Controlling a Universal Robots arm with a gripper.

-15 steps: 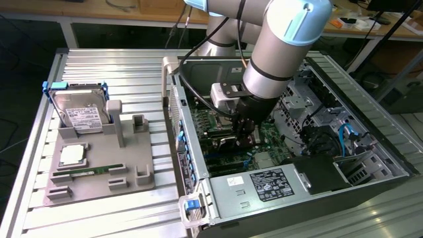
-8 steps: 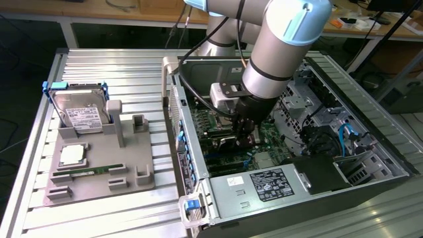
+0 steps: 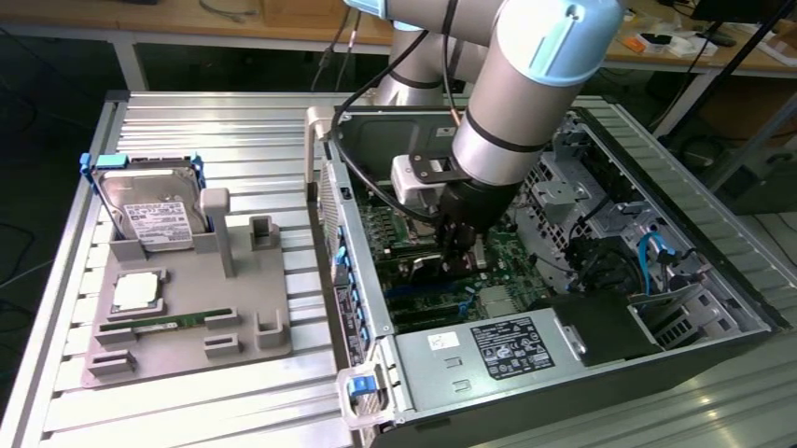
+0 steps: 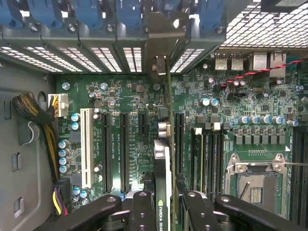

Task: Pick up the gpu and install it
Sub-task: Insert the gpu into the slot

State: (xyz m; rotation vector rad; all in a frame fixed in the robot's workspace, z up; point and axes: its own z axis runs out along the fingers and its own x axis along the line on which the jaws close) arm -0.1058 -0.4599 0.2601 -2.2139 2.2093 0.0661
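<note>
the gripper (image 4: 164, 204) is clenched on the gpu (image 4: 162, 159), with black fingers (image 4: 142, 207) pressing the card from both sides near one end.

in the wrist view the card stands on edge over the green motherboard (image 4: 120, 96), so it reads as a thin strip. its long axis runs straight from the gripper toward the case's rear wall, parallel to the long expansion slots (image 4: 107, 144) beside it. the silvery end bracket (image 4: 160, 53) points at that wall and sits up against the row of slot covers with blue latches (image 4: 96, 14). whether the bottom edge has gone into a slot cannot be told.

the exterior view gives what the wrist camera cannot: the arm reaches down into the open computer case (image 3: 697, 280), which lies on its side on a ribbed metal table (image 3: 187, 401). the gripper is low over the board – the card is mostly hidden beneath it. on the exterior view's left, well apart from the case, a grey fixture (image 3: 249, 317) holds a hard drive (image 3: 156, 210) and a green ram stick (image 3: 168, 322).
</note>
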